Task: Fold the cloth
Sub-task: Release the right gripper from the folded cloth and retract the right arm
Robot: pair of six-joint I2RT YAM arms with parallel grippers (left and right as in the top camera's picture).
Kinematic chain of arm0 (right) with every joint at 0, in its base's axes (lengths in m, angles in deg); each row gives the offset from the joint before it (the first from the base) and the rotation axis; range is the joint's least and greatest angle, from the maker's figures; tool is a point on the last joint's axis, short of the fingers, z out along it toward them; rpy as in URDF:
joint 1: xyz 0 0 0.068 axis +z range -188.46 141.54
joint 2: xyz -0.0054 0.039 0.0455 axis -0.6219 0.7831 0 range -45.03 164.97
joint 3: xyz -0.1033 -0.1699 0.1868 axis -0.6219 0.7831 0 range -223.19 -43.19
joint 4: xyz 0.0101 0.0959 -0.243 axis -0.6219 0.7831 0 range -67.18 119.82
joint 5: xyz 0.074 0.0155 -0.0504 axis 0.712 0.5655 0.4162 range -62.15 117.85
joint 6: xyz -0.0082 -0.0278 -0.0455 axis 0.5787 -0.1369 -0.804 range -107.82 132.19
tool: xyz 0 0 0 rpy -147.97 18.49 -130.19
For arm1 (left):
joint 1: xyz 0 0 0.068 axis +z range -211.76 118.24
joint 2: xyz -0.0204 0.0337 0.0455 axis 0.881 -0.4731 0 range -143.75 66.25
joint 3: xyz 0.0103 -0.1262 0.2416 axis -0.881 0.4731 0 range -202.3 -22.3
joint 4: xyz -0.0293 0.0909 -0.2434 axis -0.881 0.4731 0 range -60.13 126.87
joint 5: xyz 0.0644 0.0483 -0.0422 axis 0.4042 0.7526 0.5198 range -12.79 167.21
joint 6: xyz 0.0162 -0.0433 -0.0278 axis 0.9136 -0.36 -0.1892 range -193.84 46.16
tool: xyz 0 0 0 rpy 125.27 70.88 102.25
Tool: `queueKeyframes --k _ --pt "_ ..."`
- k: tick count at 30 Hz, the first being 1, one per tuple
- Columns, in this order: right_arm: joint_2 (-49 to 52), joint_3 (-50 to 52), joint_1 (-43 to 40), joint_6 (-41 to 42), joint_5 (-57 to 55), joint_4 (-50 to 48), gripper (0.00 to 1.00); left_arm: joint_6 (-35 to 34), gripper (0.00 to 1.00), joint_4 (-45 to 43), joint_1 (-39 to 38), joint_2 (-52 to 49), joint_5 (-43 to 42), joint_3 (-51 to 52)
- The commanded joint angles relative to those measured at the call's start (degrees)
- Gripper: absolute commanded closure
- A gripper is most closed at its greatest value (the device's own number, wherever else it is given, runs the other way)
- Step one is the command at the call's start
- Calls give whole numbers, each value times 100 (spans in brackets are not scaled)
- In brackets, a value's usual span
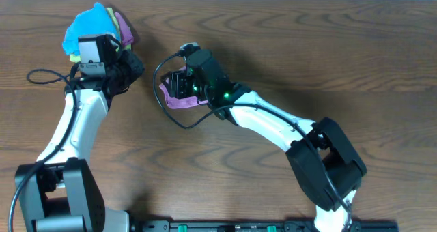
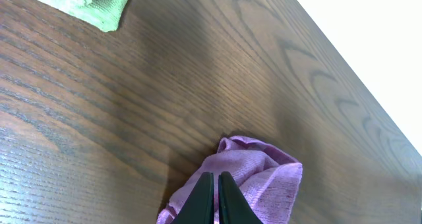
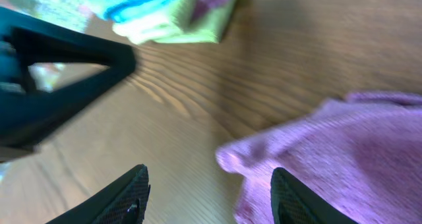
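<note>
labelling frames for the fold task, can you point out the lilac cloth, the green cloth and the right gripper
lilac cloth [image 3: 343, 151], right wrist view, middle of its bunched surface
green cloth [image 2: 89, 1], left wrist view, near its folded corner
right gripper [image 3: 210, 174], right wrist view, midway between its open fingertips

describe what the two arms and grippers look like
Both the left arm and right arm have white tubular links with black joints. Loose black cables loop near each wrist, and a green light glows on the right wrist. The fingers are black, tapering wedges.
</note>
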Motion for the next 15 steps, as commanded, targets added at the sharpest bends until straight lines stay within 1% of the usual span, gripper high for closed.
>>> queueKeyframes --k 1,4,10,12,15 --pt "77 -103 -133 -238 -455 105 41 63 94 98 28 210 -24 -146" --pt "221 -103 -262 -372 -518 103 41 63 94 186 28 247 -271 -146" --pt "846 -103 -570 -363 -496 -262 43 125 94 739 13 247 -295 -146" --pt "944 -103 -643 -367 -518 -310 43 258 94 807 11 247 -535 -146" --pt "979 -103 -673 -452 -1040 -293 45 267 94 863 11 247 -835 -146"
